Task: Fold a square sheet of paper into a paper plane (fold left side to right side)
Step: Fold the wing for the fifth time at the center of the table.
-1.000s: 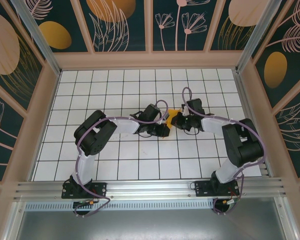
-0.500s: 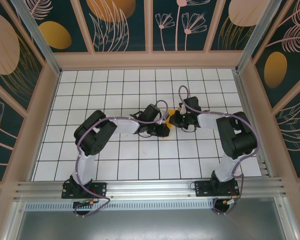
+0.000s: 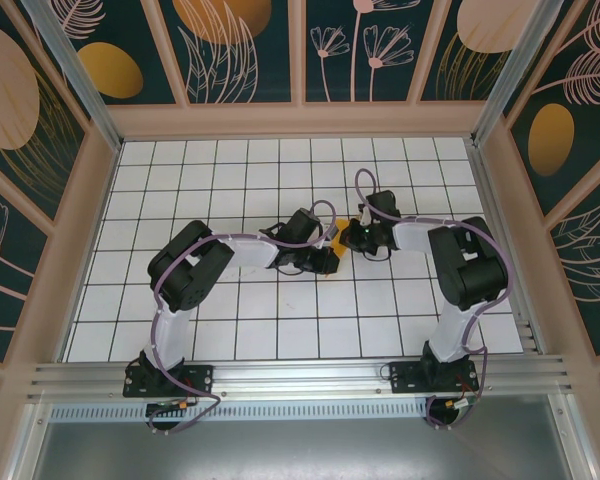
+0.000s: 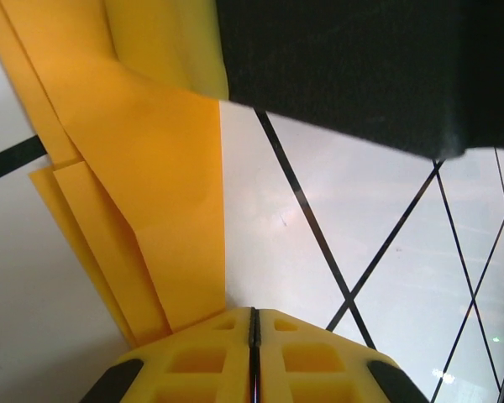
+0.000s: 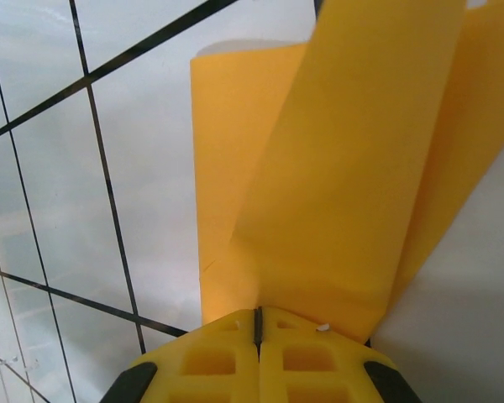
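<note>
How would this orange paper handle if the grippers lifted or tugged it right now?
Probably floppy: a flap of the folded orange paper bows up off the tiled table from the right gripper, whose fingers are shut on it. Likely very light, since the left wrist view shows only thin stacked layers. A hard tug might tear it or add stray creases.

Mid-table is tight: left gripper [image 3: 327, 263] & right gripper [image 3: 353, 240] nearly tip to tip w/ orange paper [image 3: 338, 238] btwn, prob. no gap there. Far table [image 3: 230, 170] is open.
</note>
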